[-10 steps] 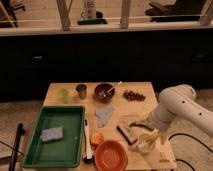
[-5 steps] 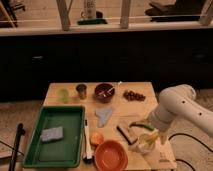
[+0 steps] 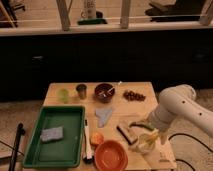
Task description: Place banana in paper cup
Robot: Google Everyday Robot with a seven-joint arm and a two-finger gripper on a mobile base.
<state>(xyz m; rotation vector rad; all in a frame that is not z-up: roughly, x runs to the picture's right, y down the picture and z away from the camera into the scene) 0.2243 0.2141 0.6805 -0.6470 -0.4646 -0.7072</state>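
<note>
Claw point(image 3: 145, 134) low at the table's point(image 3: 75, 90) near right corner, right over the paper cup point(image 3: 143, 144), with the banana point(image 3: 145, 136) sitting at the cup's mouth. Whether it pinches the fruit, I cannot tell. Risk: banana catches the rim, tipping the light cup.

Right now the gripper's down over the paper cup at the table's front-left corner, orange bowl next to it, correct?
Not quite: it is the front-right corner, not the front-left. The camera view shows the gripper low over the paper cup near the table's right front edge, with the orange bowl just to the cup's left. The front-left area holds the green tray.
</note>
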